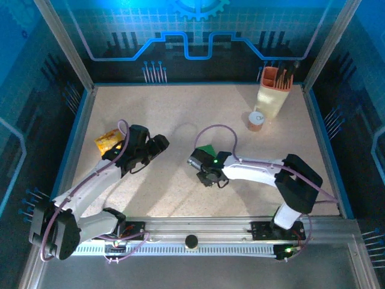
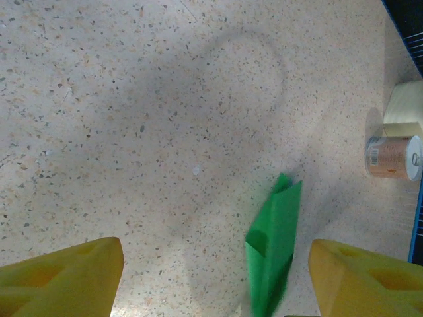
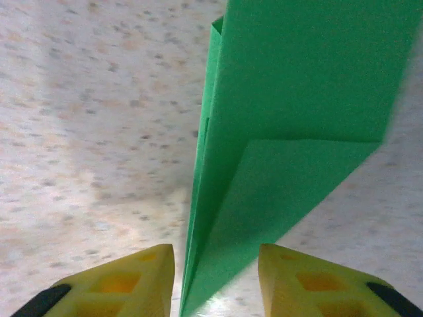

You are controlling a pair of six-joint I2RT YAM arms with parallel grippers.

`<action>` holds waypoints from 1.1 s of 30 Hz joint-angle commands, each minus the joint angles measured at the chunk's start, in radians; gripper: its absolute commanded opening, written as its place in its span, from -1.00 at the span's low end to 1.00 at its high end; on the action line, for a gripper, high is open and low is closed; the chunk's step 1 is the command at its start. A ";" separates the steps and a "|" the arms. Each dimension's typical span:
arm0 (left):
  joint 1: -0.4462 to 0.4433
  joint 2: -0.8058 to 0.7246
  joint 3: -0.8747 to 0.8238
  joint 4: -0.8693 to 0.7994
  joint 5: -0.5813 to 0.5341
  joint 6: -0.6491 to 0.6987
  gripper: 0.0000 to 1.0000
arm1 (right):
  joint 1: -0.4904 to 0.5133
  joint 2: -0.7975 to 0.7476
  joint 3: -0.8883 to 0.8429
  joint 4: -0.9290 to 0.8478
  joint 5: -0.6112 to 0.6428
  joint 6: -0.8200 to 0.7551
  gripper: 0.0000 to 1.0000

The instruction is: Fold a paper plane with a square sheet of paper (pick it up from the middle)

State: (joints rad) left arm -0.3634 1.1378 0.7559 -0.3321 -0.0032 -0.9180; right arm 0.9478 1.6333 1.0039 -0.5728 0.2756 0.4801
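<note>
Speckled table (image 2: 132, 99) bears paper plane (image 2: 274, 251); can (image 2: 390, 157) label unreadable.

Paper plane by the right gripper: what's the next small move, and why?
Probably close the right gripper on the paper plane. Its jaws stand apart on either side of the narrow end, not pinching it, and the dart looks folded.

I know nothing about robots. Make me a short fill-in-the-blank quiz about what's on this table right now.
1. The folded paper is ____ in colour.
2. The crinkled snack packet lies beside the gripper of the ____ arm.
3. The fingers on both wrists are ____.

Missing words: green; left; yellow.
</note>
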 commanded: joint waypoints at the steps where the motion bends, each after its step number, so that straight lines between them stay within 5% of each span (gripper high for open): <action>1: 0.008 0.000 -0.017 -0.002 0.027 -0.007 0.51 | -0.094 -0.093 -0.075 0.181 -0.296 0.054 -0.15; 6: 0.008 0.046 -0.015 0.036 0.098 0.000 0.49 | -0.262 -0.159 -0.214 0.404 -0.552 0.149 -0.11; 12: 0.008 0.123 0.004 0.084 0.210 0.015 0.29 | -0.381 -0.105 -0.265 0.540 -0.707 0.231 -0.67; 15: 0.006 0.141 -0.002 0.107 0.235 0.014 0.14 | -0.384 -0.059 -0.248 0.516 -0.709 0.232 -0.83; 24: 0.004 0.199 -0.010 0.175 0.331 0.015 -0.23 | -0.351 0.050 -0.296 0.595 -0.662 0.364 -0.86; 33: -0.053 0.286 -0.004 0.266 0.386 -0.009 -0.42 | -0.194 0.029 -0.348 0.694 -0.336 0.749 -0.96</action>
State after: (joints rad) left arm -0.3901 1.3937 0.7506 -0.1184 0.3260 -0.9176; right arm 0.7055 1.6752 0.7067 0.0849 -0.2291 1.0332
